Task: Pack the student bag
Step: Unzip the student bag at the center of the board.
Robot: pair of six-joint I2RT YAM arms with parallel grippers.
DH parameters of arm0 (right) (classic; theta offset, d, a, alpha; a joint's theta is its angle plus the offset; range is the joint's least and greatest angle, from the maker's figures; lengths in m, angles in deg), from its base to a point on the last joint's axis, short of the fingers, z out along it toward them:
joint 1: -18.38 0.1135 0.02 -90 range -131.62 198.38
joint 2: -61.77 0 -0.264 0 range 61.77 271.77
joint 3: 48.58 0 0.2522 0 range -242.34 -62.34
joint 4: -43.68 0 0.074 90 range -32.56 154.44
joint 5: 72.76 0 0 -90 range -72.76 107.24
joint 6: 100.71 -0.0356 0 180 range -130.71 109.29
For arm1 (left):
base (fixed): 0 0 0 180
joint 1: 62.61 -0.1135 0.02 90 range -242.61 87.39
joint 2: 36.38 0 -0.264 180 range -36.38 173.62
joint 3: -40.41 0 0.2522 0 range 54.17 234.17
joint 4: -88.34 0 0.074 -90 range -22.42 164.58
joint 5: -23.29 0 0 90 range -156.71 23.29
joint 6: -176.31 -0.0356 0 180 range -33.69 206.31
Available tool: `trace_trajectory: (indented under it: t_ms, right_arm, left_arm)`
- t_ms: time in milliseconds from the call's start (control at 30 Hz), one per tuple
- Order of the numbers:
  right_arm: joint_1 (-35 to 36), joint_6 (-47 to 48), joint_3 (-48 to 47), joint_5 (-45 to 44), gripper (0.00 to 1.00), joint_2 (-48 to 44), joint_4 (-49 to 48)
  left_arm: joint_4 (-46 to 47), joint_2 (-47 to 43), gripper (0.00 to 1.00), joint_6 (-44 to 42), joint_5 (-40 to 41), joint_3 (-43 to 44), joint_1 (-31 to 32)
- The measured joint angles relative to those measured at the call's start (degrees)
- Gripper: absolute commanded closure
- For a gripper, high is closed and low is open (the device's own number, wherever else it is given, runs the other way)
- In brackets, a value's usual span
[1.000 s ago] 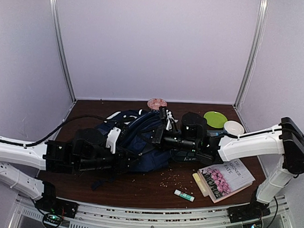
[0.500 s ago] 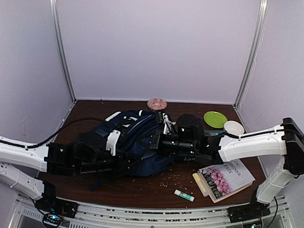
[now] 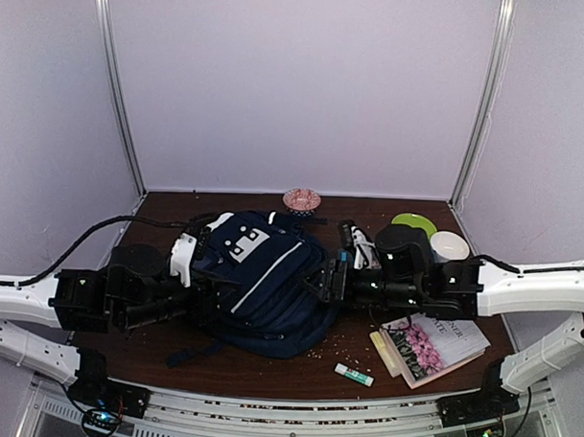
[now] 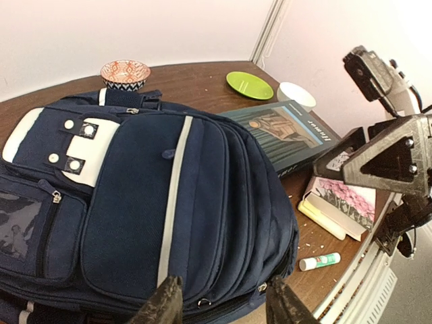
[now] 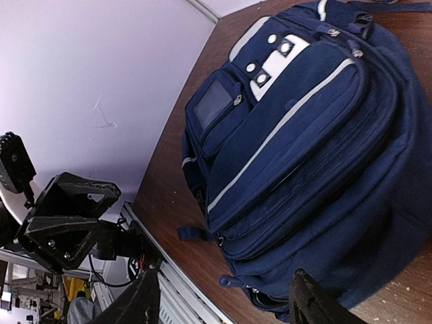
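Left gripper (image 3: 179, 293): black, angular fingers standing well apart with nothing between them, tips just beside the near-left side of the backpack; whether they touch the cloth cannot be told. Backpack (image 3: 261, 280): large, soft navy fabric, pale stripes along the front pockets, white patches with round studs, a small clear-windowed pocket, metal zip pulls. It lies flat on its back in the middle of the dark brown wooden table (image 3: 158, 209), front pockets up. Its long axis runs on a slant, the top handle pointing to the far edge and the straps trailing near-left. Patterned bowl (image 3: 301, 198): small, round, orange inside, just beyond the handle. Right gripper (image 3: 330, 277): black fingers spread wide, holding nothing, near the bag's right side. Dark book (image 4: 283, 131): flat, glossy cover, beside the bag. Glue stick (image 3: 354, 375): white tube, green cap, lying among scattered crumbs. Flowered book (image 3: 432, 343): thick, pink blossoms on the cover. Green plate (image 3: 414, 225): round, shallow. White bowl (image 3: 449, 245): round, plain.
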Motion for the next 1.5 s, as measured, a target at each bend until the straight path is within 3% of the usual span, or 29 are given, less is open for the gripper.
trace_trajectory:
  t_ms: [200, 700, 767, 867, 967, 1500]
  right_arm:
    - [-0.61, -4.22, 9.94, -5.01, 0.35, -6.6, 2.23]
    - [-2.43, -13.4, 15.69, -1.4, 0.42, 5.31, -7.87]
    - [-2.43, -13.73, 15.26, -0.31, 0.5, 6.93, -8.74]
    - [-2.43, -13.92, 14.34, 1.4, 0.79, 9.49, -10.4]
    - [-2.43, -13.94, 13.55, 2.86, 0.98, 11.15, -11.93]
    - [-3.8, -8.79, 8.68, 7.82, 1.0, 4.28, -26.77]
  left_arm:
    - [0.0, 2.12, 0.27, -0.33, 0.28, -0.07, 0.0]
    - [-0.35, 4.96, 0.28, 1.86, -1.7, -1.14, 0.0]
    - [-0.42, 4.96, 0.28, 2.21, -1.88, -1.38, 0.0]
    - [-0.42, 4.98, 0.28, 2.43, -2.08, -1.38, 0.0]
    - [-0.44, 4.98, 0.29, 2.43, -2.23, -1.38, 0.0]
    - [-0.09, 1.92, 0.3, 0.04, -6.8, -2.25, 0.0]
